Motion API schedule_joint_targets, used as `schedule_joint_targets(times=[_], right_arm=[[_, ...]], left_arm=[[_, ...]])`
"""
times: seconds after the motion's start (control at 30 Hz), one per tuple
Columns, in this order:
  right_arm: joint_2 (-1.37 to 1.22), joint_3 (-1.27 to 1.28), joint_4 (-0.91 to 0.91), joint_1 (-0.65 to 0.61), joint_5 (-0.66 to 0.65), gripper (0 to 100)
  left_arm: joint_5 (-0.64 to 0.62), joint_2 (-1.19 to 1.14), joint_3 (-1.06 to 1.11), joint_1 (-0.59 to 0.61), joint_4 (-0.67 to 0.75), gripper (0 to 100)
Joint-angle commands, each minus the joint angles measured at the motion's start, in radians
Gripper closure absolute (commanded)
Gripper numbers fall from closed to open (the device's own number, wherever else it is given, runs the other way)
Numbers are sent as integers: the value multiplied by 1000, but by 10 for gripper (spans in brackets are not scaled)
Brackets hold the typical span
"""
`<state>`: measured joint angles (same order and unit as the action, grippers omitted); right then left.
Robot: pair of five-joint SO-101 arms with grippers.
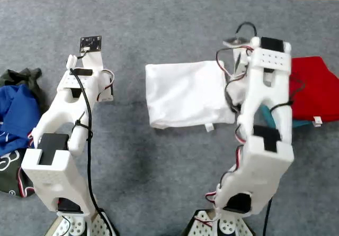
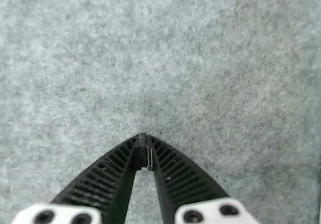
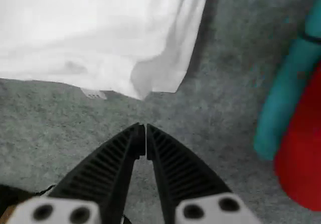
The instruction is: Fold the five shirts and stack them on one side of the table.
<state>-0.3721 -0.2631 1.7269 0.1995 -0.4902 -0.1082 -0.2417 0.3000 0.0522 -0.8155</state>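
A folded white shirt point(image 1: 188, 93) lies in the middle of the grey table; its corner and small tag show in the right wrist view as the white shirt point(image 3: 100, 33). A folded red shirt point(image 1: 312, 88) rests on a teal shirt point(image 1: 267, 117) at the right edge, with red shirt point(image 3: 301, 158) and teal shirt point(image 3: 286, 103) beside my right gripper point(image 3: 145, 128). That gripper is shut, empty, just off the white shirt's corner. A heap of blue shirt point(image 1: 18, 111) and dark green shirt point(image 1: 21, 77) sits at the left edge. My left gripper point(image 2: 143, 139) is shut over bare felt.
The grey felt table point(image 1: 159, 29) stretches open behind and in front of the white shirt. The left arm point(image 1: 69, 114) stands between the unfolded heap and the white shirt. The right arm point(image 1: 265, 119) overhangs the gap between white and red shirts.
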Motion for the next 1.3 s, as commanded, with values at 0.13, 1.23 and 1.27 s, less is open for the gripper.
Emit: schedule_joint_targets(times=[0.13, 1.23, 1.27], right_arm=[[77, -22, -325, -207, 74, 984], [-58, 200, -212, -58, 34, 985], [-53, 193, -196, -58, 34, 985]], left_arm=[[3, 52, -5, -7, 34, 970], [180, 68, -25, -130, 28, 971], [186, 78, -36, -156, 20, 971]])
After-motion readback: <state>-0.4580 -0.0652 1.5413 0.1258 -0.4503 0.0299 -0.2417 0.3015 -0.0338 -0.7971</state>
